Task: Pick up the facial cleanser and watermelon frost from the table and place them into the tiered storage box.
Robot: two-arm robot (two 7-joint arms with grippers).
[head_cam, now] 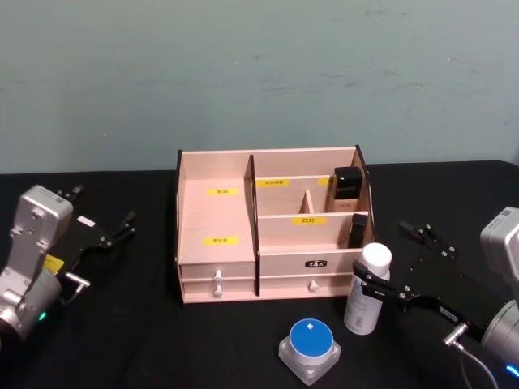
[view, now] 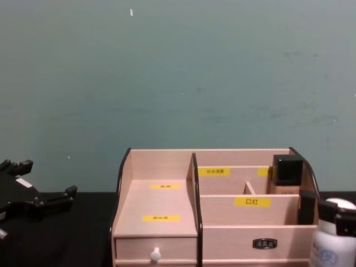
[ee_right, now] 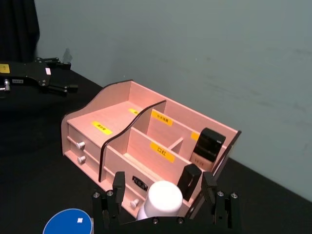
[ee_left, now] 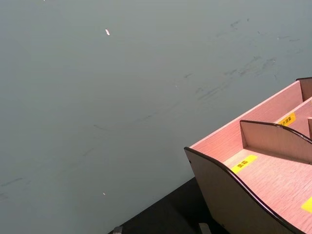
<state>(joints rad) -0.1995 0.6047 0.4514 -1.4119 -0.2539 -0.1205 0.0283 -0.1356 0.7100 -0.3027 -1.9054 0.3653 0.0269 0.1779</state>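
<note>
The box (head_cam: pixel 212 217) stands at the middle of the table (head_cam: pixel 122 332). The cleanser (head_cam: pixel 366 293) stands upright by the box's near right corner, its cap between the right gripper's (ee_right: pixel 165 199) spread fingers, gaps either side. The jar (head_cam: pixel 310 348) sits nearer, just left. The left gripper (head_cam: pixel 101 207) hovers far left, fingers spread.

White facial cleanser (head_cam: pixel 366 306), blue-lidded watermelon frost (head_cam: pixel 311 347)

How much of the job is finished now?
Done: nothing, the tiered storage box holds neither item. In hand: the open right hand brackets the facial cleanser, no grip yet. Remaining: lift and place it, then the watermelon frost. Left hand parked.
</note>
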